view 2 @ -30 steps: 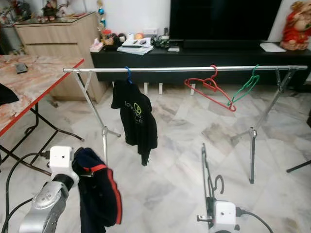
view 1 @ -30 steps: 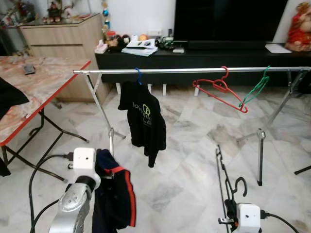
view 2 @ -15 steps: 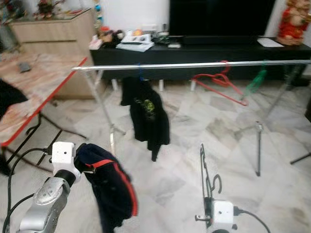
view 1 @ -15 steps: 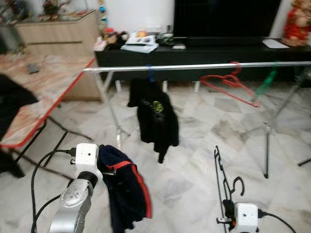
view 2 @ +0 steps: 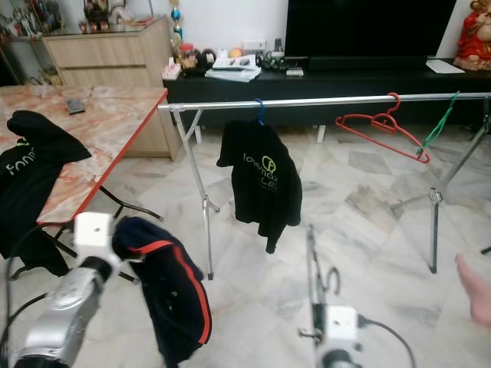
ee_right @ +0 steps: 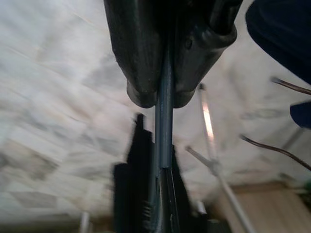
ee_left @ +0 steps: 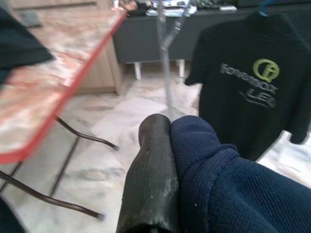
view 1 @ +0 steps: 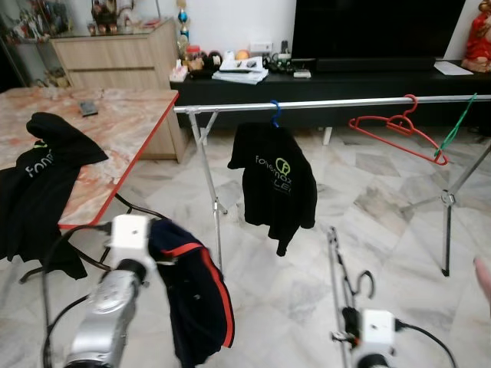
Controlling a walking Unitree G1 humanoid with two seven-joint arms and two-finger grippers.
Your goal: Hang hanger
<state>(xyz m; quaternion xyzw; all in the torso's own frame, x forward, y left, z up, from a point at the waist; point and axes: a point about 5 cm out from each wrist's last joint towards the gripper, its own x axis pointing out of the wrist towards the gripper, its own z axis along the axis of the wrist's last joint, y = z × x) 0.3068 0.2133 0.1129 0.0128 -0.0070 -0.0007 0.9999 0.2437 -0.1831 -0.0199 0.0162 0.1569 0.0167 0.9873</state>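
Left arm [view 1: 103, 326]: a silver, rounded metal forearm with a circular joint cover near the wrist, topped by a white square camera housing with a small dark dot on its face; black cables loop from the housing down beside the arm. Left hand [ee_left: 158, 165]: thick matte-black fingers [ee_left: 150, 179], scuffed with pale flecks. Right arm [view 1: 376, 333]: a white box-shaped wrist housing with a black cable leaving its side. Right hand [ee_right: 160, 94]: two black rounded fingers [ee_right: 136, 48]
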